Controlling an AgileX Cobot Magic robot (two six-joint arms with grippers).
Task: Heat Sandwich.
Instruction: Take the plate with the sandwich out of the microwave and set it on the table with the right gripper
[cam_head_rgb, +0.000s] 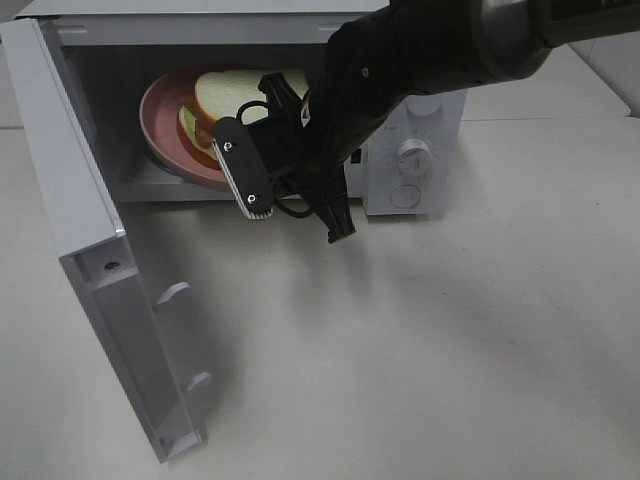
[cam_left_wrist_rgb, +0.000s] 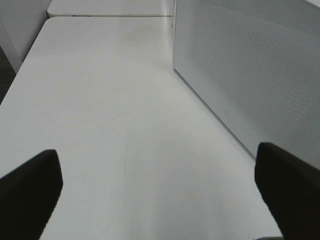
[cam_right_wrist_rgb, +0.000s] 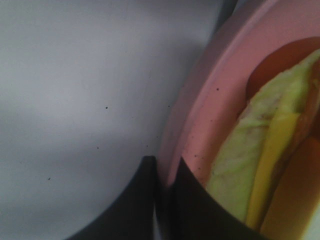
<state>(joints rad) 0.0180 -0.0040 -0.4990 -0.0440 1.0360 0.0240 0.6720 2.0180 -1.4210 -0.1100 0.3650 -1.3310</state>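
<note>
The sandwich (cam_head_rgb: 235, 95) lies on a round pink plate (cam_head_rgb: 160, 110) inside the open microwave (cam_head_rgb: 90, 60). My right arm (cam_head_rgb: 380, 70) reaches into the cavity from the upper right, and its wrist hides the fingertips in the exterior view. Close up, my right gripper (cam_right_wrist_rgb: 162, 175) is shut on the rim of the pink plate (cam_right_wrist_rgb: 210, 115), right beside the sandwich's (cam_right_wrist_rgb: 260, 165) green and yellow filling. My left gripper (cam_left_wrist_rgb: 160, 190) is open and holds nothing, low over the table next to the microwave's perforated side wall (cam_left_wrist_rgb: 250, 65); the exterior view does not show it.
The microwave door (cam_head_rgb: 80, 230) stands swung out to the left, reaching toward the table's front. The control panel with two knobs (cam_head_rgb: 412, 155) is to the right of the cavity. The white table (cam_head_rgb: 450, 350) spreads in front and to the right.
</note>
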